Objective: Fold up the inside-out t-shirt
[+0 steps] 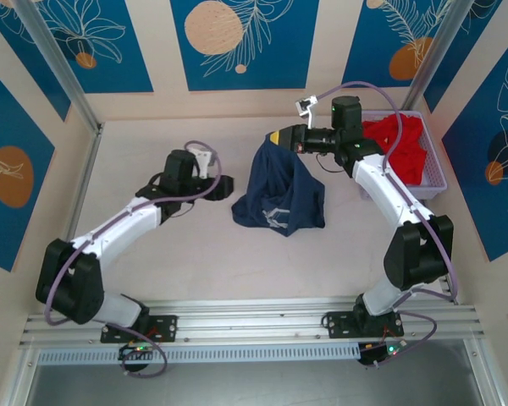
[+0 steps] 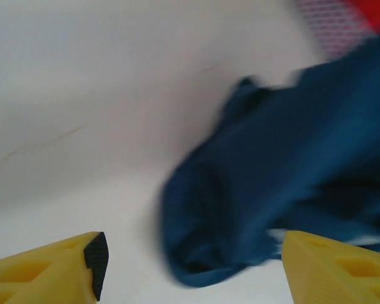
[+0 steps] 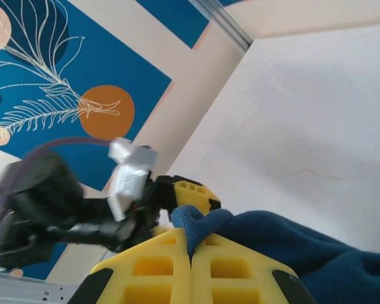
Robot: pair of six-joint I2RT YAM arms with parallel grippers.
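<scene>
- T-shirt [image 1: 281, 190]: dark navy with a pale print.
- My fingers [image 2: 38, 275]: yellow, with black pads [image 2: 97, 263].
- Garment [image 1: 398, 144]: bright red; its basket [image 1: 436, 182] pale lilac mesh.
- Bench [image 1: 152, 254]: off-white.
- Wall panels [image 1: 229, 34]: blue, with orange discs and pale leaf outlines.

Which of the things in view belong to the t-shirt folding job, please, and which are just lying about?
Job in hand:
navy t-shirt, its edge pinched by the right gripper
left gripper, open beside it

Lying about:
red garment
basket holding it
</scene>
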